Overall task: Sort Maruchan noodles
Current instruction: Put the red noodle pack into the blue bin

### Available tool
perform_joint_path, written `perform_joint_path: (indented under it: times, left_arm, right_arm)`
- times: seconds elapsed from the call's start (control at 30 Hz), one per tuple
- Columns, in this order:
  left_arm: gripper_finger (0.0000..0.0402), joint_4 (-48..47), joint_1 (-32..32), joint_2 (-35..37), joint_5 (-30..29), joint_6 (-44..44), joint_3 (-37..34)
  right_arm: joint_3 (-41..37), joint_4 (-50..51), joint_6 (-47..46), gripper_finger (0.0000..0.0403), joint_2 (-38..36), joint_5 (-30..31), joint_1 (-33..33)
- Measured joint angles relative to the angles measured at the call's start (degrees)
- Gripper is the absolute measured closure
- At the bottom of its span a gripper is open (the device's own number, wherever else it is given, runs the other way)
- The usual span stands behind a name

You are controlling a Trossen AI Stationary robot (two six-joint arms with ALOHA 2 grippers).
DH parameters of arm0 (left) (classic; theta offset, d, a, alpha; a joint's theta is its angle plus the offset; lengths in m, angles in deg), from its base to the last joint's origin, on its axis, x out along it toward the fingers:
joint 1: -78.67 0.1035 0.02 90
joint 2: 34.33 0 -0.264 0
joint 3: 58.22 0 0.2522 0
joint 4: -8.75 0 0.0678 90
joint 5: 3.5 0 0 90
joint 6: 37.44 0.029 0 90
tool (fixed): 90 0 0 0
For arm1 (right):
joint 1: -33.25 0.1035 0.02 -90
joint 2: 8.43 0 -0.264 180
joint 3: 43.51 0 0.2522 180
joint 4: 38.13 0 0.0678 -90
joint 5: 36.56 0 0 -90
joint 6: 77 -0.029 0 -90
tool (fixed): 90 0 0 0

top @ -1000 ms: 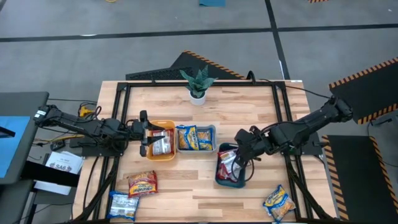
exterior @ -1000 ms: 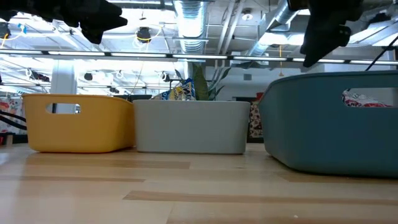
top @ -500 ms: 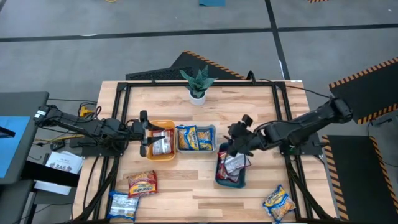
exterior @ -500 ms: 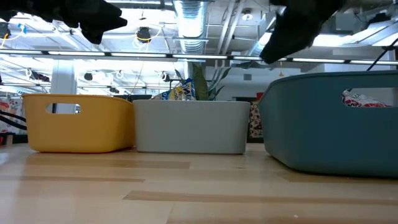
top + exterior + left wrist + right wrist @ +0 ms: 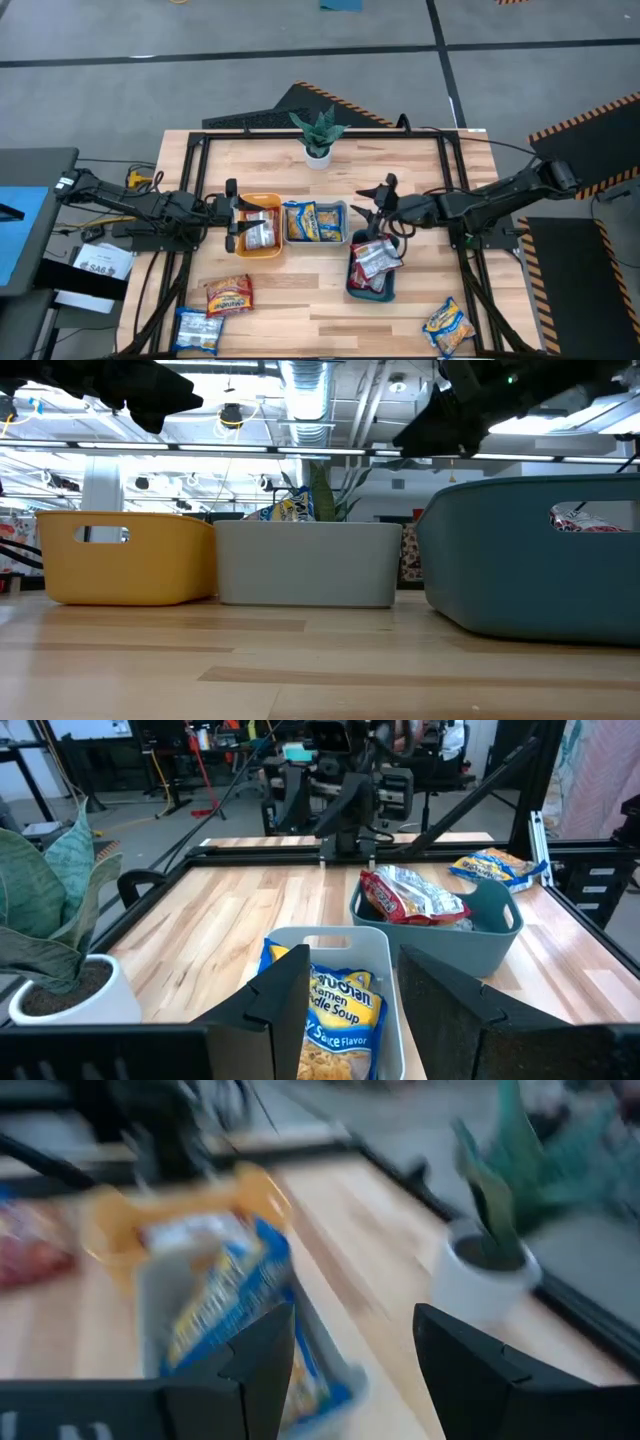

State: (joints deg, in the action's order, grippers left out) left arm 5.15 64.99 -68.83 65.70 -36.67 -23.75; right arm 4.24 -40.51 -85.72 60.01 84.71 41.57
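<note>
Three trays stand in a row. The orange tray (image 5: 262,243) holds a silver-and-red packet (image 5: 259,232). A yellow-and-blue packet (image 5: 313,222) lies in the grey tray (image 5: 342,222). In the teal tray (image 5: 357,285) a silver-and-red packet (image 5: 375,258) lies on top. Three packets lie flat on the table near its near edge: an orange-red one (image 5: 229,295), a blue-and-silver one (image 5: 197,330) and a yellow-and-blue one (image 5: 448,327). My left gripper (image 5: 238,215) (image 5: 355,960) hangs open over the orange tray's left end. My right gripper (image 5: 372,200) (image 5: 352,1315) is open above the table, just past the teal tray's far end.
A potted plant (image 5: 318,135) stands near the table's far edge, behind the trays. A black metal frame (image 5: 320,132) runs around the table top. Bare wood lies between the trays and the loose packets. In the low view the trays (image 5: 310,565) block the table behind them.
My right gripper has drawn back from over the teal tray, moving up and toward the table's far edge and left, and has turned about. A silver-and-red packet now lies uncovered on top in the teal tray. My left arm has kept still.
</note>
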Motion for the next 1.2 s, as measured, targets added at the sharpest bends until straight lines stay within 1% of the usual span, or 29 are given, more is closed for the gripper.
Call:
perform_joint_path:
  times: [0.07, 0.13, 0.23, 0.33, 0.47, 0.53, 0.6, 0.7, 0.73, 0.77, 0.83, 0.93, 1.07, 1.13, 1.2]
  left_arm:
    - [0.0260, -0.03, 0.00, 0.00, 0.00, 0.00, 0.00]
    - [0.0260, -0.01, 0.00, 0.00, 0.00, 0.12, 0.00]
    - [0.0260, -0.03, 0.00, 0.01, -0.56, 0.85, 0.00]
    - [0.0260, -0.03, 0.00, 0.00, -1.57, 2.08, 0.00]
    - [0.0260, 0.01, 0.00, 0.00, -1.97, 1.53, 0.00]
    - [0.0260, 0.08, 0.00, 0.00, -1.54, -1.40, 0.00]
    - [0.0260, 0.61, 0.00, 0.00, 2.29, -4.80, 0.00]
    - [0.0260, 1.53, -0.55, -1.42, 12.92, -4.52, 0.51]
    - [0.0260, 1.61, -1.21, -2.37, 15.49, -4.23, 1.06]
    - [0.0260, 1.67, -2.12, -3.58, 16.70, -4.26, 1.80]
    - [0.0260, 0.67, -4.66, -6.78, 16.35, -4.76, 3.78]
    - [0.0260, -9.08, -9.76, -12.51, 12.90, -8.75, 8.64]
    - [0.0260, -28.69, -17.04, -21.19, 7.47, -18.93, 18.01]
    - [0.0260, -37.75, -20.38, -25.88, 6.95, -24.50, 22.26]
    - [0.0260, -43.58, -23.17, -29.86, 7.61, -30.06, 25.92]
  right_arm:
    - [-2.79, -8.41, 3.05, 0.0177, 0.31, -6.40, -3.08]
    - [-4.37, -13.04, 3.68, 0.0177, 0.44, -11.79, -6.60]
    - [-4.66, -15.34, 3.87, 0.0177, 0.99, -18.12, -10.52]
    - [-4.60, -17.21, 4.31, 0.0177, 0.89, -22.54, -12.28]
    - [-4.65, -16.47, 4.29, 0.0177, 0.99, -23.70, -11.49]
    - [-4.65, -16.46, 4.48, 0.0177, 0.97, -23.70, -10.77]
    - [-4.65, -16.44, 4.88, 0.0177, 0.97, -23.73, -10.09]
    - [-4.65, -16.43, 5.69, 0.0177, 0.97, -23.73, -9.49]
    - [-4.65, -16.45, 5.78, 0.0177, 0.97, -23.75, -9.44]
    - [-4.65, -16.46, 5.78, 0.0177, 0.97, -23.73, -9.46]
    - [-4.65, -16.41, 5.78, 0.0177, 0.97, -23.73, -9.47]
    - [-4.65, -16.14, 5.78, 0.0177, 0.97, -23.73, -9.47]
    - [-4.65, -15.78, 5.75, 0.0177, 0.97, -23.73, -9.47]
    - [-4.65, -15.66, 5.75, 0.0177, 0.97, -23.73, -9.47]
    - [-4.65, -15.41, 5.73, 0.0177, 0.97, -23.73, -9.47]
